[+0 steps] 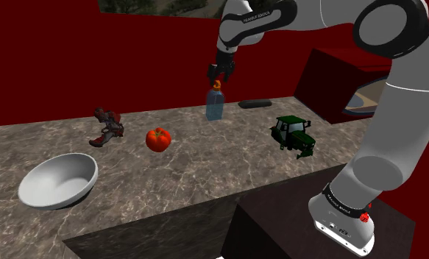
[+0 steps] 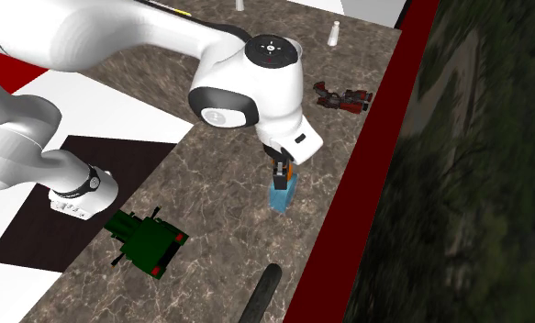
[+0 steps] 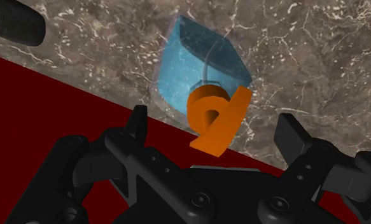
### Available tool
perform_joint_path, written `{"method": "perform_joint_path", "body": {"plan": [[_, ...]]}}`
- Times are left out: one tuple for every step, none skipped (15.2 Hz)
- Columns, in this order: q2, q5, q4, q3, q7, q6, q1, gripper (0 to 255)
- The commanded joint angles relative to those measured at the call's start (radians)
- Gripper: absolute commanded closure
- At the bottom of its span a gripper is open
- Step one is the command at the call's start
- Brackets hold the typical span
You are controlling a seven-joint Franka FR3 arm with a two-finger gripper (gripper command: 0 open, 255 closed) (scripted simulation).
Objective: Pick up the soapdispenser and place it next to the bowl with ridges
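Hovering over the blue soap dispenser point(image 1: 215, 105) with fingers point(image 3: 138, 124) spread either side of its orange pump point(image 3: 217, 119), not touching. Standing upright on the bench point(image 1: 205, 173) by the red wall point(image 1: 58, 59), well apart from the pale bowl point(image 1: 58, 180).

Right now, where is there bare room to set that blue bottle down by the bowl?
Bare counter lies between the white bowl and the tomato, and along the front toward the green tractor. It is crowded at the back, around the soap dispenser, claw and black bar.
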Motion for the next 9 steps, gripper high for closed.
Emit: {"method": "perform_joint_path", "body": {"plan": [[0.012, -0.001, -0.011, 0.001, 0.002, 0.023, 0.002, 0], [0.021, -0.001, -0.019, 0.001, 0.003, 0.041, 0.002, 0], [0.021, -0.001, -0.019, 0.001, 0.003, 0.041, 0.002, 0], [0.021, -0.001, -0.019, 0.001, 0.003, 0.041, 0.002, 0], [0.021, -0.001, -0.019, 0.001, 0.003, 0.041, 0.002, 0], [0.021, -0.001, -0.019, 0.001, 0.003, 0.041, 0.002, 0], [0.021, -0.001, -0.019, 0.001, 0.003, 0.041, 0.002, 0], [0.021, -0.001, -0.019, 0.001, 0.003, 0.041, 0.002, 0], [0.021, -0.001, -0.019, 0.001, 0.003, 0.041, 0.002, 0]]}}
